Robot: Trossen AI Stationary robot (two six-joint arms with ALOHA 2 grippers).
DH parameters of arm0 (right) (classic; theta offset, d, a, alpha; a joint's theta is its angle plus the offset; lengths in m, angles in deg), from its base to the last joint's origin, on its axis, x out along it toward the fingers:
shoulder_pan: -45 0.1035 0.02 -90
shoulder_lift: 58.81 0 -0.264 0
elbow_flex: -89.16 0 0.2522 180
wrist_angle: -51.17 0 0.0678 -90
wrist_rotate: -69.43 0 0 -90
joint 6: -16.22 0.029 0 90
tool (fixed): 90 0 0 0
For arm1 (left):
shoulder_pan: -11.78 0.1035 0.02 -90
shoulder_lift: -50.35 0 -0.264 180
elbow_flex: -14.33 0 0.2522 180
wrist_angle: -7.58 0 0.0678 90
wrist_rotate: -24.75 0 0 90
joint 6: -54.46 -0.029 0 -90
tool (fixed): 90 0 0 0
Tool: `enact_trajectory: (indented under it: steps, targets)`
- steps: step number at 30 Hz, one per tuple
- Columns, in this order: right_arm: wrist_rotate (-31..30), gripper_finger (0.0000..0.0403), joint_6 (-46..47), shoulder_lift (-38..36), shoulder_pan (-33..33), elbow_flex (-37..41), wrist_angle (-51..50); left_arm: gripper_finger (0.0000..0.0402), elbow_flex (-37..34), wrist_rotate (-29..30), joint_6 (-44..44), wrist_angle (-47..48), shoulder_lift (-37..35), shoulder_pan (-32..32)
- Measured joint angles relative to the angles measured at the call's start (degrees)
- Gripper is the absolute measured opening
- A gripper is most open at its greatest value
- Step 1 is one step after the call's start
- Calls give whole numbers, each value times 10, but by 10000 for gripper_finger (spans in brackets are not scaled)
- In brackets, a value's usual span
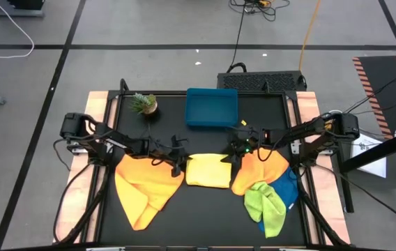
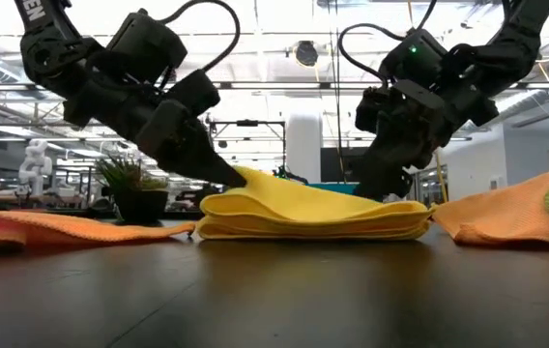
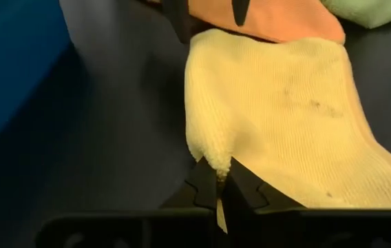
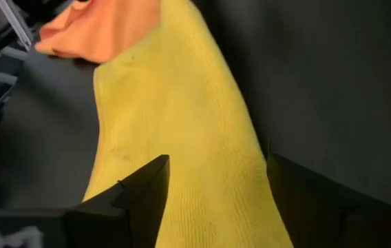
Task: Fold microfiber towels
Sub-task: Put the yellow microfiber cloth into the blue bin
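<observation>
A yellow towel (image 1: 207, 171) lies folded in several layers at the table's middle. My left gripper (image 1: 182, 162) is at its left end, shut on it (image 3: 221, 180). My right gripper (image 1: 231, 155) stands open over the towel's right end, one finger over the cloth (image 4: 216, 200), the other just past its far edge; I see no touch. An orange towel (image 1: 146, 187) lies crumpled on the left. Another orange towel (image 1: 257, 167), a lime green one (image 1: 264, 202) and a blue one (image 1: 287, 189) are heaped on the right. My left gripper pinches the yellow towel's far left corner (image 3: 217, 162) between its two fingertips. The fingers slant down at it from the table's left. The pinched top layer (image 2: 245, 178) is raised a little, while the rest of the towel lies folded on the table.
A blue tray (image 1: 212, 108) stands at the far middle of the table, and a small potted plant (image 1: 143, 104) stands to its left. The table's near middle, in front of the yellow towel, is bare.
</observation>
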Motion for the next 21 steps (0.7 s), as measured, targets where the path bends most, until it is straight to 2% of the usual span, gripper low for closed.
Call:
enact_trajectory:
  steps: [4, 10, 16, 21]
  targets:
    - [0, 257, -3, 0, 1, 0, -19, 6, 11, 40, -51, -1, 0, -17]
    - [0, 254, -25, 0, 1, 0, -43, 6, 26, 100, -119, 2, -3, -47]
    - [0, 232, -48, 0, 2, 0, -74, 4, 30, 146, -139, 14, -12, -64]
    - [0, 196, -58, 0, 2, 0, -88, 6, 31, 173, -132, 32, -12, -65]
